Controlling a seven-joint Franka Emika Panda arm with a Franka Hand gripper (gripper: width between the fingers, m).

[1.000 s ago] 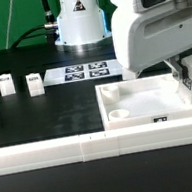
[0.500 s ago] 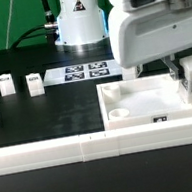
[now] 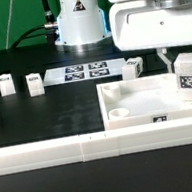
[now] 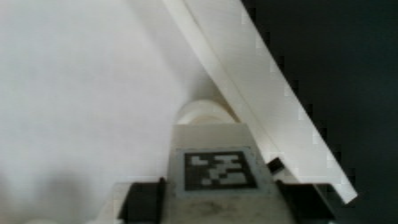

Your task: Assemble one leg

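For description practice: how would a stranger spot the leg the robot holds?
Start at the large white square tray-like part on the exterior view's right. Above its right side hangs the white gripper, jaws shut on the small white chunky leg. Unlike the loose white block behind the tray, it is gripped.

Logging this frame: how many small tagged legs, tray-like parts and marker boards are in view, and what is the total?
legs: 4, three resting on the table at and, one in the gripper
tray-like part: 1
marker board: 1
Total: 6
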